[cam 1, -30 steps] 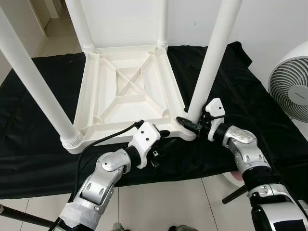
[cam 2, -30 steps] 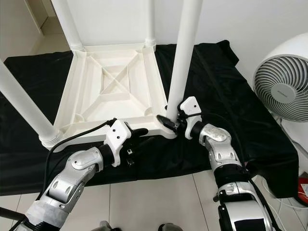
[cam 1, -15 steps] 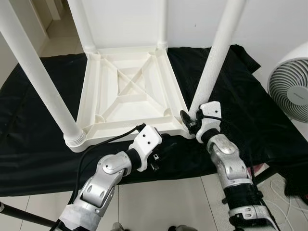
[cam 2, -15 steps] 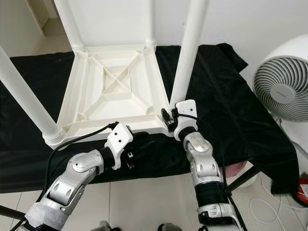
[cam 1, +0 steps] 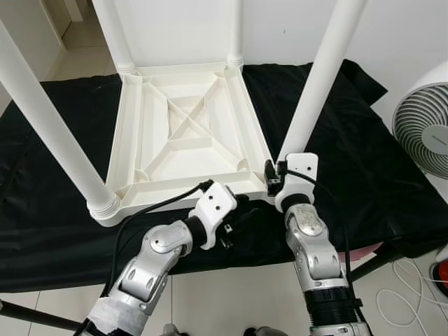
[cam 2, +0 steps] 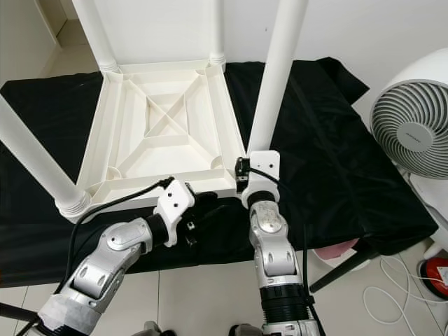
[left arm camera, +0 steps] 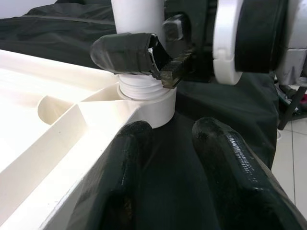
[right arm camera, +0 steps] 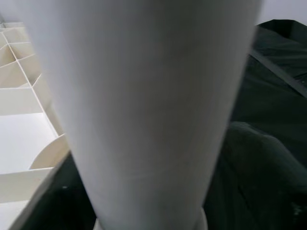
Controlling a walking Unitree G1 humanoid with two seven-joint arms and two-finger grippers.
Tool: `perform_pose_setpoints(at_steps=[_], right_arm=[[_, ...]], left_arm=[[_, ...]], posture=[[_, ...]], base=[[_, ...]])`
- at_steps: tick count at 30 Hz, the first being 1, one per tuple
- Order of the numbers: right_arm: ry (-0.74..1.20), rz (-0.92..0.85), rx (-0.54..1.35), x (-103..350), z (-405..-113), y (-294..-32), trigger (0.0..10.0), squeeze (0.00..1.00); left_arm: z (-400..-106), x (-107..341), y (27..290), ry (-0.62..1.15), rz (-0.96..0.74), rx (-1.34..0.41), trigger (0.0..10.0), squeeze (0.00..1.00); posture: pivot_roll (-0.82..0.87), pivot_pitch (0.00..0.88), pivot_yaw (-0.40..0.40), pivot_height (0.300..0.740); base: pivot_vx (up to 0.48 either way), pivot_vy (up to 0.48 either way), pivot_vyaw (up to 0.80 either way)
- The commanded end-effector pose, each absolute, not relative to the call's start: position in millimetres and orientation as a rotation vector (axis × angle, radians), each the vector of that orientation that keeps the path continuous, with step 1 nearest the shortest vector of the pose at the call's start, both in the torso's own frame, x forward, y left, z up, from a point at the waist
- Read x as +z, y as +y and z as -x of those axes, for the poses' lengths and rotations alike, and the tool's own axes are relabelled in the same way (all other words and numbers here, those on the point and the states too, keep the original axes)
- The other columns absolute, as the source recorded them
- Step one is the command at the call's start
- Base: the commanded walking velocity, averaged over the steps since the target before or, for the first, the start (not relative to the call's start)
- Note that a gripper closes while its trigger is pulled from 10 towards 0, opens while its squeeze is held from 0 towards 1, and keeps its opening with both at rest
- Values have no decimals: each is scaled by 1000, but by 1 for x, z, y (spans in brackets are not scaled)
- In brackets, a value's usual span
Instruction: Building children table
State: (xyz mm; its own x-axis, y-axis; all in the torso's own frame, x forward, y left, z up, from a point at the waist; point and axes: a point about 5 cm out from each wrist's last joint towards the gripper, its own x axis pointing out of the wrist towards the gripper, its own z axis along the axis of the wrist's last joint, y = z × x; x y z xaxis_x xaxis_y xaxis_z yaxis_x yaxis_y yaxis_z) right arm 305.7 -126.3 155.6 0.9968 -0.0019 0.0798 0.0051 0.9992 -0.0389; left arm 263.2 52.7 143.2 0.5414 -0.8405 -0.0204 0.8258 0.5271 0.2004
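A white plastic children's table [cam 1: 133,126] lies upside down on a black cloth [cam 1: 42,224], with its legs standing up. My right gripper [cam 1: 271,179] is shut on the base of the near right leg [cam 1: 318,77], just above its threaded collar [left arm camera: 146,98]. One ribbed right finger [left arm camera: 127,51] presses on that leg in the left wrist view. The leg [right arm camera: 144,105] stands very close in the right wrist view. My left gripper [cam 1: 241,210] is held low above the cloth at the table's near edge, open, with nothing between its fingers [left arm camera: 120,182].
A white fan [cam 1: 423,129] stands to the right on the floor. A tall near left leg [cam 1: 49,133] and two far legs [cam 1: 115,35] rise around the tabletop. A black stand leg [cam 2: 339,269] and a red object [cam 2: 435,269] lie on the tiles at the right.
My right forearm has swung from the right side to the near side of the leg, the gripper staying at the leg's base. The left gripper has barely moved.
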Motion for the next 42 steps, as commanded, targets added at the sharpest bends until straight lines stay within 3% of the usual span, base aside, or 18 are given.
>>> perform_pose_setpoints(at_steps=[1, 5, 6, 10, 19, 29, 30, 31, 33, 34, 36, 42], right_arm=[[-90, 28, 14, 158, -303, -126, 10000, 1000], [-109, 40, 67, 162, -302, -126, 10000, 1000], [-103, 50, 110, 161, -302, -127, 10000, 0], [-92, 60, 169, 161, -302, -131, 10000, 0], [-96, 269, 597, 165, -315, -164, 10000, 0], [-74, 317, 774, 173, -336, -155, 10000, 0], [-48, 334, 826, 168, -338, -154, 4863, 0], [-29, 346, 854, 164, -338, -153, 3647, 0], [-19, 353, 870, 162, -338, -153, 3647, 0], [2, 353, 885, 159, -338, -154, 431, 0], [15, 352, 894, 156, -338, -155, 0, 0], [27, 350, 891, 151, -339, -159, 0, 0]], left_arm=[[-263, 142, 52, -81, -200, -992, 10000, 0], [-264, 143, 52, -85, -202, -990, 10000, 0], [-265, 144, 52, -87, -204, -989, 10000, 0], [-265, 144, 53, -89, -205, -986, 10000, 0], [-266, 146, 49, -96, -206, -1006, 10000, 0], [-267, 147, 49, -100, -211, -1009, 10000, 0], [-266, 147, 49, -100, -210, -1008, 10000, 0], [-266, 147, 49, -100, -209, -1004, 10000, 0], [-266, 148, 49, -100, -208, -1002, 10000, 0], [-266, 148, 50, -100, -207, -996, 10000, 0], [-266, 148, 51, -99, -206, -992, 10000, 0], [-265, 147, 52, -97, -204, -986, 10000, 0]], posture=[[-158, 67, 38, 740], [-157, 60, 38, 740], [-153, 57, 32, 740], [-153, 57, 32, 740], [-168, 58, 51, 740], [-158, 50, 59, 740], [-152, 51, 56, 740], [-145, 54, 52, 740], [-145, 54, 52, 740], [-140, 56, 49, 740], [-140, 56, 49, 740], [-136, 58, 46, 740]], base=[[0, 0, 0], [0, 0, 0], [0, 0, 0], [0, 0, 0], [0, 0, 0], [0, 0, 0], [0, 0, 0], [0, 0, 0], [0, 0, 0], [0, 0, 0], [0, 0, 0], [0, 0, 0]])
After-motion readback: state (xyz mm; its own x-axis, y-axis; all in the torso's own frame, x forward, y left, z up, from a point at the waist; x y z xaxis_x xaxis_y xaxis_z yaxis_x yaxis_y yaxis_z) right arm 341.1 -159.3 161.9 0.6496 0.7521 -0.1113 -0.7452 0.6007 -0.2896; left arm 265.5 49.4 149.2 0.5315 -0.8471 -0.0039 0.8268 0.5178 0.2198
